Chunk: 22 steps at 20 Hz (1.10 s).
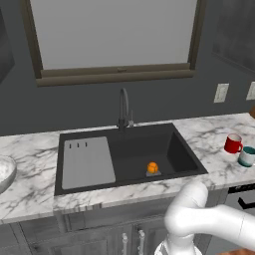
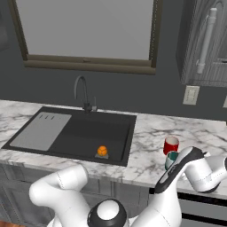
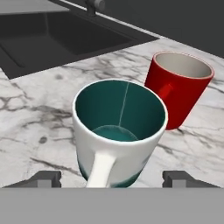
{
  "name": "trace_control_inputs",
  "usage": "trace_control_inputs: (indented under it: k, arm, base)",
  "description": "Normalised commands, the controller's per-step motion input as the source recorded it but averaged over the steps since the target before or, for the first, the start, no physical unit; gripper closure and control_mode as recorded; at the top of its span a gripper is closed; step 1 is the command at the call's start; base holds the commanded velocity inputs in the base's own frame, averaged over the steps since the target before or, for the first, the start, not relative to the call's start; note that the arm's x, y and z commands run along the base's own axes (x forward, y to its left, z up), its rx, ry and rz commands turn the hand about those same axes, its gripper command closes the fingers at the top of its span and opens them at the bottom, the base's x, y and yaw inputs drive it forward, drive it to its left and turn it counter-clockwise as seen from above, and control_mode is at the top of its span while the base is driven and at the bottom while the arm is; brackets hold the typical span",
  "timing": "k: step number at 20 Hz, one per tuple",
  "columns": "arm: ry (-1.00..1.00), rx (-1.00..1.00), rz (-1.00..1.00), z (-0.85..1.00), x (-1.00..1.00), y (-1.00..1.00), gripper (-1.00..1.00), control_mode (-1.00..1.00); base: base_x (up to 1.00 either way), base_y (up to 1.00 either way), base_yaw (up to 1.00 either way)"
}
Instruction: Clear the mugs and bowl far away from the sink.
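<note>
The sink (image 1: 124,154) sits left of centre in the marble counter (image 1: 209,134); the speckled bowl (image 1: 5,172) rests far left. To the right, the red mug (image 3: 179,87) and teal-lined mug (image 3: 118,131) stand just beside each other — rigid, glazed, probably slippery and light. The gripper (image 3: 111,179) is just short of the teal-lined mug with jaws wide, not yet clamped — its body looks the surest hold.

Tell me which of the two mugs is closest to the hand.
The pale grey mug with the teal inside. It sits just ahead of the fingertips of the hand, its handle pointing toward the camera, while the red mug stands beyond it, farther from the hand.
</note>
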Motion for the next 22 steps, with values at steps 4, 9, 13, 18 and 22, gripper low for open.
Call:
trace_control_inputs:
  k: [4, 9, 13, 18, 22]
  arm:
    - [0.04, 0.0, 0.0, -0.02, 0.09, 0.13, 1.0, -1.0]
    - [0.04, 0.0, 0.0, 0.0, 0.04, 0.05, 1.0, -1.0]
    - [0.0, 0.0, 0.0, 0.0, 0.0, 0.0, 1.0, -1.0]
    - [0.0, 0.0, 0.0, 0.0, 0.0, 0.0, 1.0, -1.0]
    - [-0.04, 0.0, 0.0, 0.17, -0.11, 0.0, 1.0, -1.0]
  base:
    - [0.0, 0.0, 0.0]
    - [0.0, 0.0, 0.0]
    - [0.0, 0.0, 0.0]
    - [0.0, 0.0, 0.0]
    - [0.0, 0.0, 0.0]
